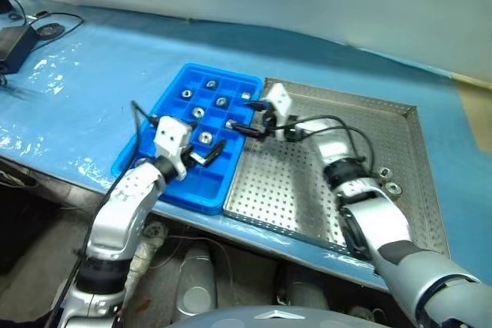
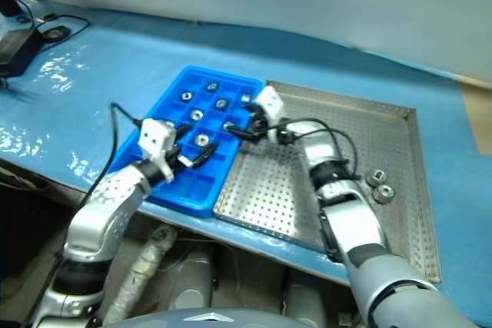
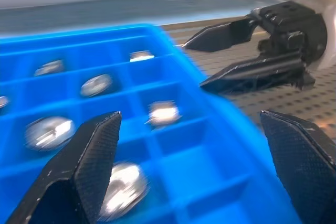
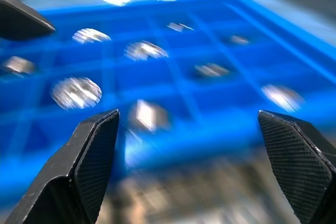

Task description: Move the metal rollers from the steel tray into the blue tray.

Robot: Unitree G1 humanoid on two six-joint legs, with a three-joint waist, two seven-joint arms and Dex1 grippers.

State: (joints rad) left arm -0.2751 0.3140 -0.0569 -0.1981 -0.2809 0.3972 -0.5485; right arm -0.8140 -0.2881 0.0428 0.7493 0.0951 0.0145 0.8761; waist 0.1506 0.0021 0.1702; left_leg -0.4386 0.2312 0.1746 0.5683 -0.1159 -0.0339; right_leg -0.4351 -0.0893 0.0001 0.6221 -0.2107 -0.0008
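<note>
Left eye view has both my grippers meeting over the seam where the blue tray (image 1: 171,190) butts against the steel tray (image 1: 400,159). My left gripper (image 1: 209,151) hangs over the blue tray's near half, its two black fingers spread wide apart with nothing between them. My right gripper (image 1: 247,114) points across the shared edge from the steel side, its fingers also spread and empty; its tips sit just over the blue tray's rim nearest the steel tray. The two sets of fingertips are near each other but apart, so the room between them is tight, while the steel floor behind my right fingers is bare perforated metal with plenty of space back to its raised rims. Past my left fingers the blue tray's far compartments run on to its far rim. Counting the metal rollers (image 1: 206,137), I make out nine in the blue tray, each lying in its own compartment: one just ahead of my left fingertips, the rest spread through the middle and far rows, the closest to my right fingertips being the one in the column along the steel tray's side. Two more rollers (image 1: 387,178) lie clustered on the steel tray, well behind my right fingers beside the forearm, near the tray's right rim. In the right wrist view the rollers are blurred, but I can still count them there.
</note>
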